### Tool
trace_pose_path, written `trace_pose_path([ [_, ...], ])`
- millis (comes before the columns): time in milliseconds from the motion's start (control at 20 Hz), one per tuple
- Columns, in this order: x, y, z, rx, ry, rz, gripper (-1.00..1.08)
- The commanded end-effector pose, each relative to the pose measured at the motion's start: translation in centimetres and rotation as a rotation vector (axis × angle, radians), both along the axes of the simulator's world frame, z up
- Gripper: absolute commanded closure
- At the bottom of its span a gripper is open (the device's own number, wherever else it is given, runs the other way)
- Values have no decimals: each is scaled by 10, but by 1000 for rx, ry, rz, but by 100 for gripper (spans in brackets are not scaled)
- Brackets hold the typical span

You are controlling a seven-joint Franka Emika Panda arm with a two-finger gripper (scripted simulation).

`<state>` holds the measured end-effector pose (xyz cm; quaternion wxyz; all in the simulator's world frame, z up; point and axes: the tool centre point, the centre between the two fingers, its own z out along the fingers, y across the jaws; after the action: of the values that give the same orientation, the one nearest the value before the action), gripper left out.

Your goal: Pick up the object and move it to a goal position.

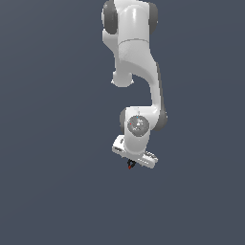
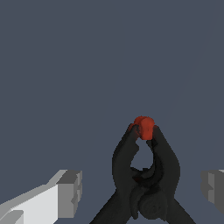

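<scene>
The object (image 2: 144,175) is a black clamp-like piece with two curved prongs that meet at a small red tip (image 2: 144,127). It lies on the dark floor between my gripper's fingers. The grey fingertips (image 2: 70,192) stand wide apart on either side of it, with a gap between each and the black prongs, so the gripper (image 2: 142,190) is open. In the exterior view the white gripper (image 1: 132,162) points down low over the floor. There the object (image 1: 130,165) shows only as a tiny black and red speck just under the hand.
The floor (image 1: 57,182) is a plain dark blue-grey surface with no other objects or edges in view. The white arm (image 1: 136,62) reaches down from the top of the exterior view.
</scene>
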<state>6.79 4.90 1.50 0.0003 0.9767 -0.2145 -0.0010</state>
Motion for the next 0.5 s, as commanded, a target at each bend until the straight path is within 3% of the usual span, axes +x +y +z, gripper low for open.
trace_pose_path([
  [0, 1, 0, -2, 0, -2, 0, -92],
  [50, 2, 0, -1, 0, -2, 0, -92],
  [100, 2, 0, -1, 0, -2, 0, 108],
  [450, 2, 0, -1, 0, -2, 0, 108],
])
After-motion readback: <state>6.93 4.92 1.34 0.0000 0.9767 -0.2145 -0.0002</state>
